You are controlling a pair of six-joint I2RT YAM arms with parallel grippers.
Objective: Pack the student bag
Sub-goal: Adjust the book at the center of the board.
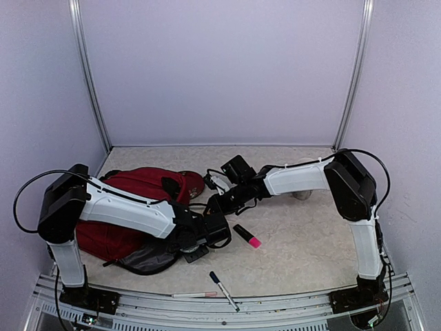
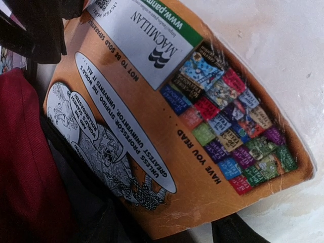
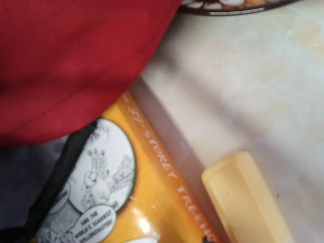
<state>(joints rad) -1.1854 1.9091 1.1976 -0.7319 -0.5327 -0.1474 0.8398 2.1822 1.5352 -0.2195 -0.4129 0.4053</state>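
Observation:
The student bag [image 1: 131,189] is a dark red backpack lying at the left, its grey lining open toward the middle. An orange paperback book [image 2: 152,126] lies with one end inside the bag's mouth, back cover up. The bag's red fabric [image 2: 25,167] is at its left. My left gripper [image 1: 201,238] hovers over the book's outer corner. One dark finger [image 2: 235,233] shows, and the other is lost in the dark. My right gripper [image 1: 219,202] is at the book's spine [image 3: 167,197], beside the bag [image 3: 76,61]. One yellowish finger [image 3: 248,202] stands just beside the spine.
A pink highlighter [image 1: 247,236] lies right of the grippers. A blue-capped pen [image 1: 223,289] and a thin pencil [image 1: 194,295] lie near the front edge. A round patterned disc's rim [image 3: 233,6] lies just beyond the bag. White walls enclose the table.

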